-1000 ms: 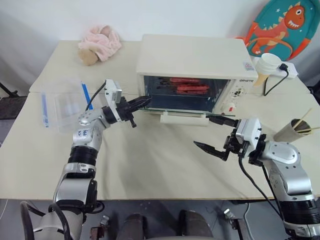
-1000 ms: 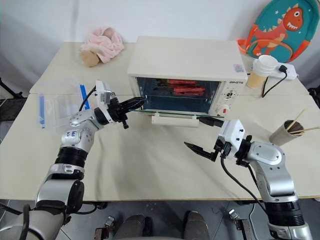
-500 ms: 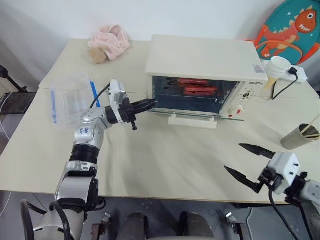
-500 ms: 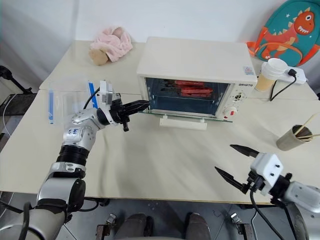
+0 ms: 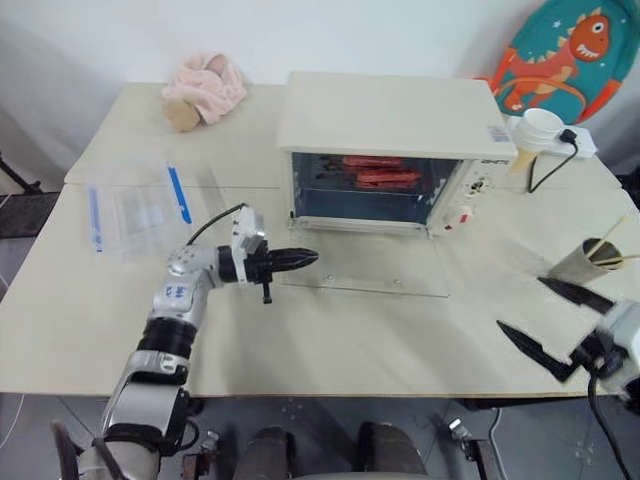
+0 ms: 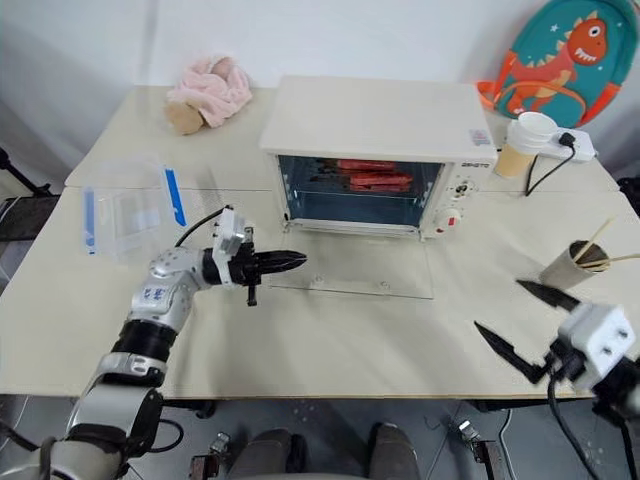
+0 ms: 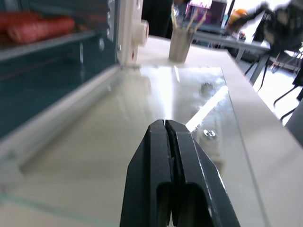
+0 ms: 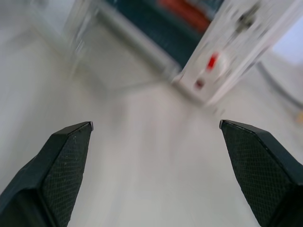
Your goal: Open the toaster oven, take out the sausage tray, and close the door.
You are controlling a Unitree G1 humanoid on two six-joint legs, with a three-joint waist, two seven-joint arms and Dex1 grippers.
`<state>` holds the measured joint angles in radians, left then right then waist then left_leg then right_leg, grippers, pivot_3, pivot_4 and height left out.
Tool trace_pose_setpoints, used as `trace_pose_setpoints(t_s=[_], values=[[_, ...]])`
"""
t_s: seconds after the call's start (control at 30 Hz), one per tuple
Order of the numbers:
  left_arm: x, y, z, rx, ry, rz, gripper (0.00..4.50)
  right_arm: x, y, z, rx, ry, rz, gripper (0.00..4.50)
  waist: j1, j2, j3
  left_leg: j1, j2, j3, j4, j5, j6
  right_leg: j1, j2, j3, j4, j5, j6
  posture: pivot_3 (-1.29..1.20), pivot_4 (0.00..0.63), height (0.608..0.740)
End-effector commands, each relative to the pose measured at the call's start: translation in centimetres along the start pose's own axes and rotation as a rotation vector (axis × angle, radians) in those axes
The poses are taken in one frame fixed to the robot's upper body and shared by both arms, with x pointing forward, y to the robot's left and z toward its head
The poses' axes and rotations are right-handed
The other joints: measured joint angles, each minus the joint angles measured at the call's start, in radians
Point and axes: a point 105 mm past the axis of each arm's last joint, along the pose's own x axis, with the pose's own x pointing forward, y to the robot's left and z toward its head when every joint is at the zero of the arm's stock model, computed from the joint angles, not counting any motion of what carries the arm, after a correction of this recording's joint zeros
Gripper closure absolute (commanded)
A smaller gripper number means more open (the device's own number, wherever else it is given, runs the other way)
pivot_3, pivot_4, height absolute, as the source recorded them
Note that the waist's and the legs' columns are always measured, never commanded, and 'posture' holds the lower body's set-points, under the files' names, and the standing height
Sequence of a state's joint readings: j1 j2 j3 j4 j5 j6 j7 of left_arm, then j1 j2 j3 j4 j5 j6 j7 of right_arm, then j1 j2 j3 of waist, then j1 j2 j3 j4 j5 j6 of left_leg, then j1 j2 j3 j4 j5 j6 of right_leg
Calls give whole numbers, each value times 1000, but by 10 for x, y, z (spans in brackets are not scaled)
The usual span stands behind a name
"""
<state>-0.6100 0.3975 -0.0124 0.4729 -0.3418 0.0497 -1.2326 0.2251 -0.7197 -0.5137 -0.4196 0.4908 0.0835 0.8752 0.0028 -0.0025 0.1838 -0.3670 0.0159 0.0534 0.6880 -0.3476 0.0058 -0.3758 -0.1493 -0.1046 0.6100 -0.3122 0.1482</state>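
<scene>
The toaster oven (image 5: 392, 150) sits toward the far edge of the table (image 5: 330, 340), a little right of the middle. Its door (image 5: 365, 272) is dropped fully open and lies flat on the table in front of the oven mouth, the glass pane see-through with two small fittings along its near edge. Inside the open cavity the sausage tray (image 5: 372, 178) rests on the upper level, with two reddish sausages (image 5: 385, 177) lying lengthwise on it.

My left jaws (image 5: 300, 258) are pressed together with nothing between them, pointing level across the table toward the right. Their tips hang at the left near corner of the flat door, just over its edge; from my left wrist the glass spreads out right beyond the closed fingers (image 7: 161, 184), and the sausages show up and off to the side, well apart from the tips. I cannot tell whether the tips touch the glass.

My right jaws (image 6: 530, 325) stand wide and empty near the table's near right corner, well apart from the oven and door. From my right wrist the two spread fingers (image 8: 57, 161) frame bare table, with the oven's knob panel and its red dot (image 8: 211, 61) beyond them. A paper cup holding sticks (image 5: 590, 262) stands by the right edge, close behind these jaws.
</scene>
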Motion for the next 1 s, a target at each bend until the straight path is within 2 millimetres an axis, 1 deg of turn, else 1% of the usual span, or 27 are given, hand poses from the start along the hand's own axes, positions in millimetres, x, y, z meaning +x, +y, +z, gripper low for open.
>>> trace_pose_setpoints(t_s=[0.03,0.13,0.17,0.23,0.3,0.33,0.37,0.4,0.47,0.5,0.57,0.6,0.63,0.7,0.77,0.8,0.9,1.0], values=[[-8,-2,9,63,-20,38,4461,32,14,16,-10,-48,54,0,1,0,0,-1,0,-1,1,0,-1,0,0,-1,1,0,0,0,150,740],[-17,-6,7,72,-22,71,4461,69,17,18,-77,-39,24,0,4,0,0,-3,0,-2,3,0,-1,-1,0,-2,2,0,-1,0,150,740],[-20,-7,7,72,-27,81,4461,79,17,16,-110,-17,6,0,9,0,0,-3,0,-3,4,0,0,-1,-1,-2,2,0,-1,0,150,740],[-24,-9,9,58,-45,96,4461,96,13,15,-185,4,-37,0,16,0,0,-4,-1,-3,5,0,0,-1,-1,-2,2,0,-1,0,150,740],[-33,-13,12,37,-68,113,4461,121,12,15,-304,12,-91,0,18,0,0,-5,-1,-3,6,0,0,-1,-1,-2,2,0,-1,0,150,740],[-40,-15,15,28,-83,129,4085,135,13,16,-392,13,-111,0,15,0,0,-4,-1,-2,6,0,0,-1,-1,-2,2,0,-1,0,150,740],[-46,-17,17,27,-88,145,3944,146,17,19,-474,-2,-109,0,9,0,0,-5,-1,-2,6,0,0,-1,-1,-2,2,0,-1,0,150,740],[-52,-18,18,27,-95,165,3618,155,20,18,-517,6,-101,0,5,0,0,-5,-1,-3,6,0,0,-2,-1,-1,3,0,-1,0,150,740],[-60,-18,23,38,-112,203,3008,167,20,16,-545,24,-116,0,0,0,0,-5,0,-3,5,0,0,-2,-1,-2,4,0,-1,0,150,740],[-66,-18,27,75,-126,224,2675,174,19,16,-572,35,-125,0,-3,0,0,-5,0,-4,5,0,0,-2,-1,-3,5,0,-1,0,150,740],[-80,-16,38,161,-155,299,2039,187,15,21,-641,29,-160,0,-7,0,0,-5,-1,-5,5,-1,-1,-2,-1,-3,6,0,-1,0,150,740],[-87,-14,42,169,-168,331,1781,192,14,21,-672,38,-167,0,-9,0,0,-5,0,-5,5,-1,-1,-2,-1,-3,5,0,-1,0,150,740],[-94,-14,45,160,-172,363,1465,197,12,26,-715,17,-189,0,-11,0,0,-5,-1,-5,5,-1,-1,-2,-1,-3,5,0,-1,0,150,740],[-106,-16,44,129,-175,422,795,208,11,33,-793,-3,-220,0,-16,0,0,-5,0,-6,5,-1,-1,-3,-1,-3,6,0,-1,0,150,740],[-111,-17,42,113,-175,458,180,215,9,35,-838,-4,-238,0,-24,0,0,-4,0,-9,4,-1,-1,-3,-1,-3,6,0,-1,0,150,740],[-111,-19,41,107,-177,469,49,220,8,36,-853,-1,-247,0,-26,0,0,-4,0,-11,4,-1,-1,-3,-2,-3,7,0,-1,0,150,740],[-109,-22,40,105,-177,476,49,226,7,37,-896,-1,-263,0,-29,0,0,-4,-1,-13,4,-1,-1,-3,-2,-3,7,0,-1,0,150,740],[-104,-25,41,107,-195,488,0,230,9,41,-967,-27,-273,626,-31,0,0,-4,-1,-14,4,-1,-1,-3,-2,-3,7,0,-1,0,150,740]])
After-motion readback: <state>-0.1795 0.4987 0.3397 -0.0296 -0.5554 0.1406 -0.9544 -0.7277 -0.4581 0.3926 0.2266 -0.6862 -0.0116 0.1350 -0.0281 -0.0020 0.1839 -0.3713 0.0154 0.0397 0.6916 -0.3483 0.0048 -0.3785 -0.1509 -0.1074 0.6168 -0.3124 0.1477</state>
